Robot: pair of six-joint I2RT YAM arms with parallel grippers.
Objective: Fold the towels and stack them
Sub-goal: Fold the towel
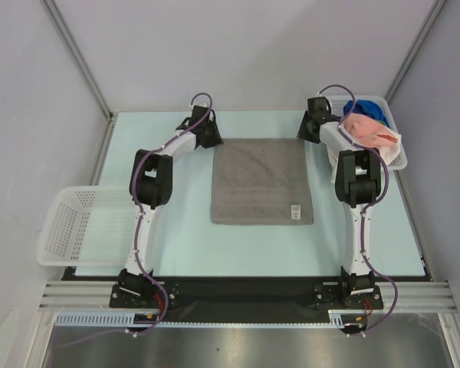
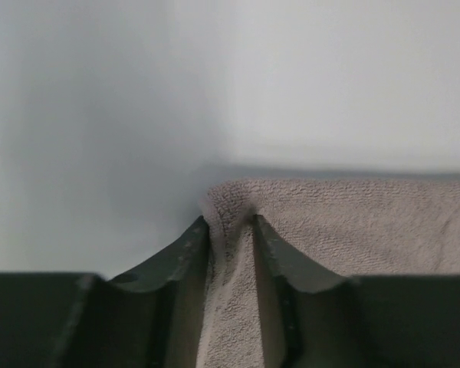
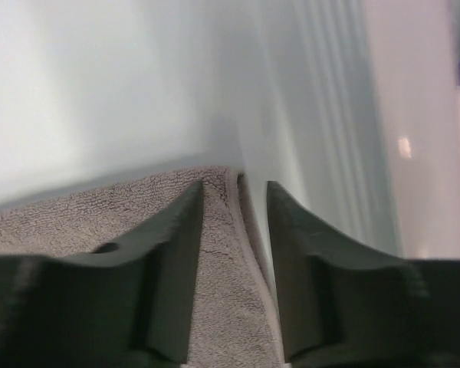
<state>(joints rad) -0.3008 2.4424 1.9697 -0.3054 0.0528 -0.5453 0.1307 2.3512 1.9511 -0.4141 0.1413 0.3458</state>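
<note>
Grippers on 2 arms reached out from the near edge toward the far side. Nearest lay the hem of the grey terry-cloth towel (image 1: pixel 261 180), spread flat in the middle of the pale green table (image 1: pixel 180 238), its small white tag (image 1: pixel 295 210) at the near right corner. At the left edge sat the left white plastic lattice basket (image 1: pixel 50 230), probably meant for finished stacks.

Farther out, the left gripper (image 2: pixel 230 222) was partly open around the towel's far left corner, a ridge of cloth between its fingers. The right gripper (image 3: pixel 235 184) straddled the far right corner with fingers apart and a sliver of table showing beside the hem: not yet clamped. Taking both far corners would suit drawing that edge toward the near hem for 1 fold.

Farthest right, the right white plastic lattice basket (image 1: pixel 402 157) held a salmon pink towel (image 1: pixel 368 129) and a blue towel (image 1: pixel 366 110), seemingly waiting their turn.
</note>
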